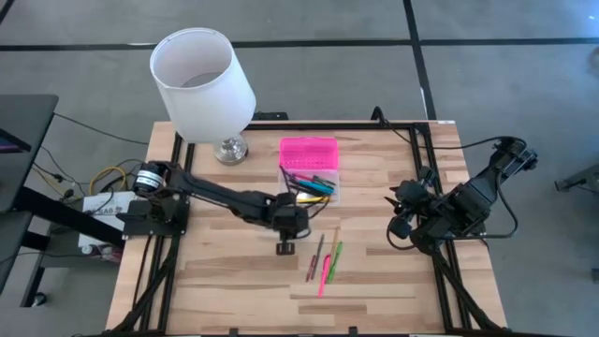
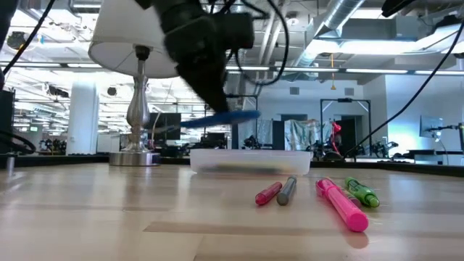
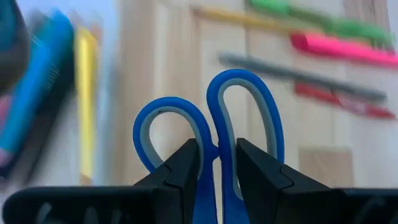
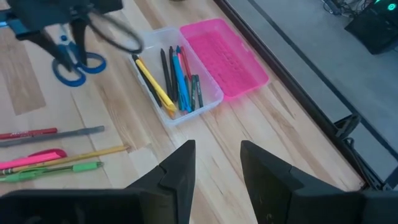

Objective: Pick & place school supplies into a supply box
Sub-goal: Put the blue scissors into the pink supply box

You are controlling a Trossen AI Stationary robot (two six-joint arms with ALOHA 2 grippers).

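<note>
Small blue-handled scissors (image 3: pixel 211 118) hang in the air with my left gripper (image 3: pixel 217 149) shut on them, near the table's middle (image 1: pixel 286 234), just on the near side of the supply box. The box's clear base (image 1: pixel 316 185) holds several pens, and its pink lid (image 1: pixel 308 152) lies open on the far side. Several loose pens and markers (image 1: pixel 325 260) lie on the wood nearer the front edge. My right gripper (image 4: pixel 217 158) waits open above the table's right side (image 1: pixel 401 208), with nothing between its fingers. My left gripper pinches the scissors between its two fingers just behind the handle loops (image 3: pixel 216 163), where the two handles meet. The loops stick out past the fingertips. The fingers slant down from the table's left. The scissors (image 2: pixel 221 117) are lifted clear of the table, lying about level.
A lamp with a white shade (image 1: pixel 202 80) and a metal foot (image 1: pixel 230 148) stands at the back left, close to the pink lid. A black frame (image 1: pixel 421 140) runs along the table's edges. Bare wood lies at the front left.
</note>
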